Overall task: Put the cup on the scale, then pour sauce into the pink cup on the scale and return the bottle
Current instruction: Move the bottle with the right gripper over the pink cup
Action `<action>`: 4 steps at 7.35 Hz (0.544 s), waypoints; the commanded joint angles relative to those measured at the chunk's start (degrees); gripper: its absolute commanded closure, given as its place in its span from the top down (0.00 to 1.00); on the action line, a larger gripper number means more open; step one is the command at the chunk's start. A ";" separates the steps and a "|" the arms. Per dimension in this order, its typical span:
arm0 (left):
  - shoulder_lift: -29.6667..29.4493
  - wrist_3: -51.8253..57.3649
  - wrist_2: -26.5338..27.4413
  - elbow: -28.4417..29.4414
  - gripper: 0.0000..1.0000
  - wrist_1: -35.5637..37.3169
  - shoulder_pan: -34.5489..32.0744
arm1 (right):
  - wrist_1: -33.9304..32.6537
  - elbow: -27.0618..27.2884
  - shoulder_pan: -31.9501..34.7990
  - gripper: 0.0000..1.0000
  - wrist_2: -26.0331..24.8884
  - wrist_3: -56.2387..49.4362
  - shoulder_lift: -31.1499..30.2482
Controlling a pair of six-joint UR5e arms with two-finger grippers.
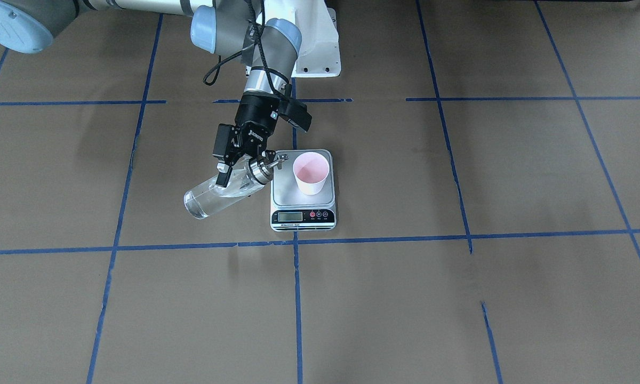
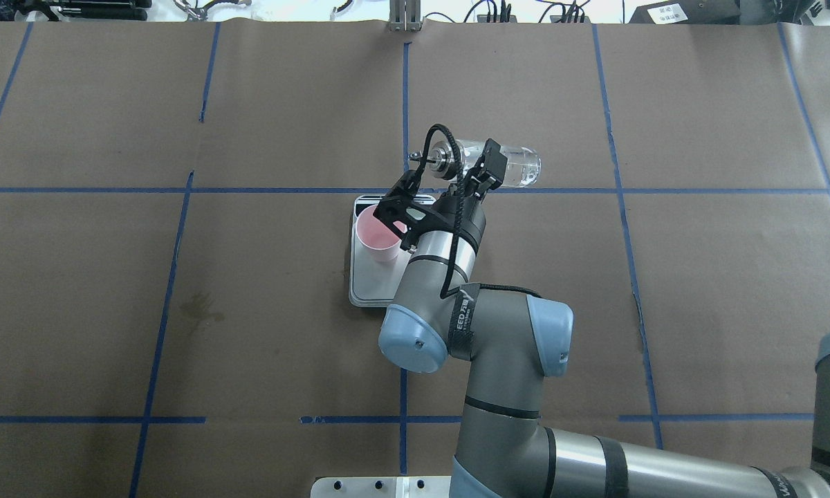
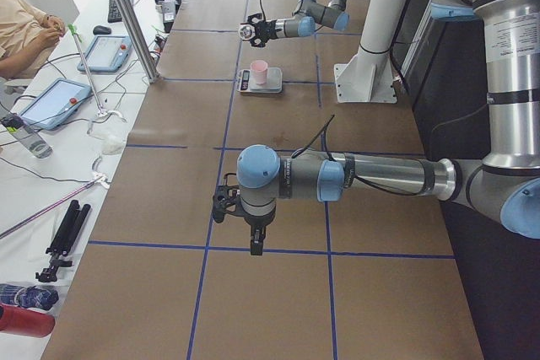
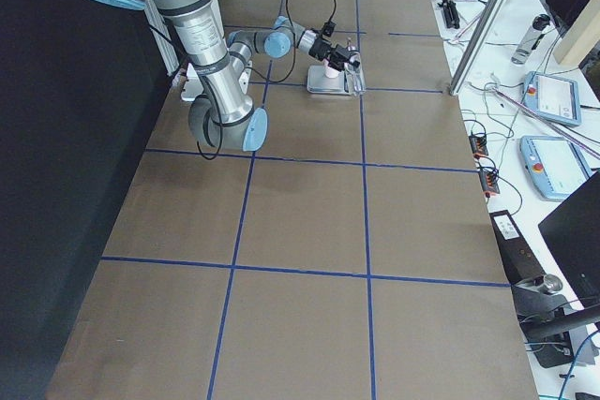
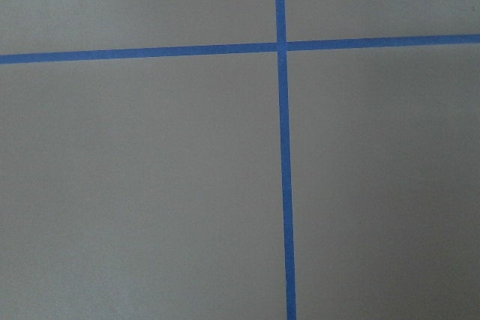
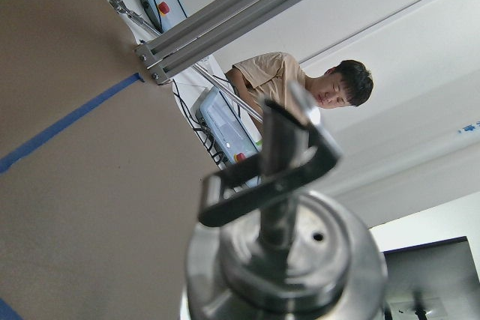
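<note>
The pink cup (image 1: 311, 173) stands upright on the silver scale (image 1: 303, 201), near the plate's middle. My right gripper (image 1: 236, 178) is shut on the clear glass bottle (image 1: 216, 193), which lies almost level in the air. Its metal spout (image 1: 278, 159) points at the cup's rim from beside it. Clear sauce (image 1: 196, 205) pools toward the bottle's base, and no stream shows. From overhead, the bottle (image 2: 508, 166) hangs beyond the cup (image 2: 377, 235). The lower middle of the right wrist view is filled by the metal collar (image 6: 285, 260). My left gripper (image 3: 255, 242) hangs over bare table far from the scale; I cannot tell its state.
Blue tape lines (image 1: 296, 241) grid the brown paper table. The white robot base (image 1: 320, 53) stands behind the scale. A seated person (image 3: 25, 27), tablets (image 3: 55, 103) and cables lie along the operators' edge, with a metal post (image 3: 126, 14) there.
</note>
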 commanded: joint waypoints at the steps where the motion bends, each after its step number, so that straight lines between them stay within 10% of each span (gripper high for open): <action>1: -0.16 0.00 0.00 0.03 1.00 0.08 0.01 | -5.71 -4.64 -1.03 0.00 -6.79 -6.63 1.76; 4: -0.33 0.00 0.00 0.20 1.00 0.00 0.01 | -5.99 -8.09 -2.08 0.00 -10.76 -8.43 1.77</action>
